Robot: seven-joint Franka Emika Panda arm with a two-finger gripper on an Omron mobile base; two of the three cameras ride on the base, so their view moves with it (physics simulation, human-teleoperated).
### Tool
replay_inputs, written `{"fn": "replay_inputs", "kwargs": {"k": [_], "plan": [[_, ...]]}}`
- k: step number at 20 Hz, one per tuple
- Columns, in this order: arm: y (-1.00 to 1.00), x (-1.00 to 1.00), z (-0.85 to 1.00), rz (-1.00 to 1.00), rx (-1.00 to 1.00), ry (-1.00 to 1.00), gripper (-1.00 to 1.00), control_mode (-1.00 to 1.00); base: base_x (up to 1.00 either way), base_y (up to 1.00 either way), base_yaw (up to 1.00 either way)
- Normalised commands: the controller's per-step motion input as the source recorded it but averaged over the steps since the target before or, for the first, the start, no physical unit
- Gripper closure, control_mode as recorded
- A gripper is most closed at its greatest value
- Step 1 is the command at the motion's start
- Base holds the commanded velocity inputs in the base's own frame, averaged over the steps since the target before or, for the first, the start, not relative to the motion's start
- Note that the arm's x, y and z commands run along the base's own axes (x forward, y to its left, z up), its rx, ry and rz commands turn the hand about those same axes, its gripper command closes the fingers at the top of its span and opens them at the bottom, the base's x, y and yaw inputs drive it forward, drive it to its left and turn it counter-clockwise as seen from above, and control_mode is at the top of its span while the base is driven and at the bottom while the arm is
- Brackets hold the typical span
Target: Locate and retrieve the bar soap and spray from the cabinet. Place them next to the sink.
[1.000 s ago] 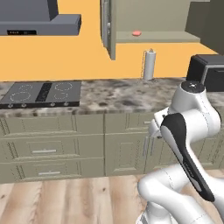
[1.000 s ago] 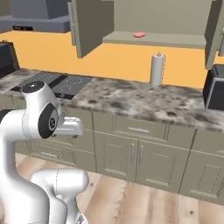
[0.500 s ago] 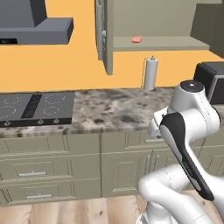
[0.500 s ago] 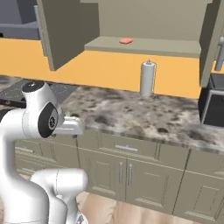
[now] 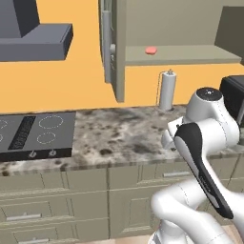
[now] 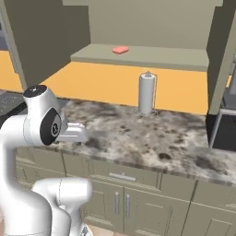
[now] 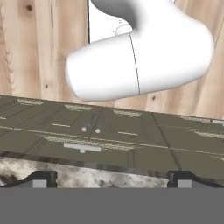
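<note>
Left base view: cabinet open, bar soap flat on its inner shelf, above and to the left of the paper towel roll on the counter. Hand view: gripper spread wide, 2 fingertips far apart, empty, facing the base cabinets.

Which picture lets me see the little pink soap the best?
The right base view: the bar soap lies in the open on the cabinet shelf, seen from close and slightly above. The left base view shows it too, but smaller and nearly edge-on. The hand view looks at drawers and floor instead.
</note>
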Motion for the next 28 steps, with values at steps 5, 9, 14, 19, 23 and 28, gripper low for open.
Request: {"fn": "replay_inputs", "kwargs": {"k": [5, 9, 14, 19, 23, 28], "plan": [[0.00, 0.00, 0.00, 0.00, 0.00, 0.00, -1.00, 1.00, 0.70, -0.39, -0.05], [0.00, 0.00, 0.00, 0.00, 0.00, 0.00, -1.00, 1.00, 0.46, -0.38, -0.02], [0.00, 0.00, 0.00, 0.00, 0.00, 0.00, -1.00, 1.00, 0.26, -0.13, -0.02], [0.00, 0.00, 0.00, 0.00, 0.00, 0.00, -1.00, 1.00, 0.45, 0.01, 0.00], [0.00, 0.00, 0.00, 0.00, 0.00, 0.00, -1.00, 1.00, 0.55, 0.00, 0.02], [0.00, 0.00, 0.00, 0.00, 0.00, 0.00, -1.00, 1.00, 0.38, 0.00, 0.02]]}}
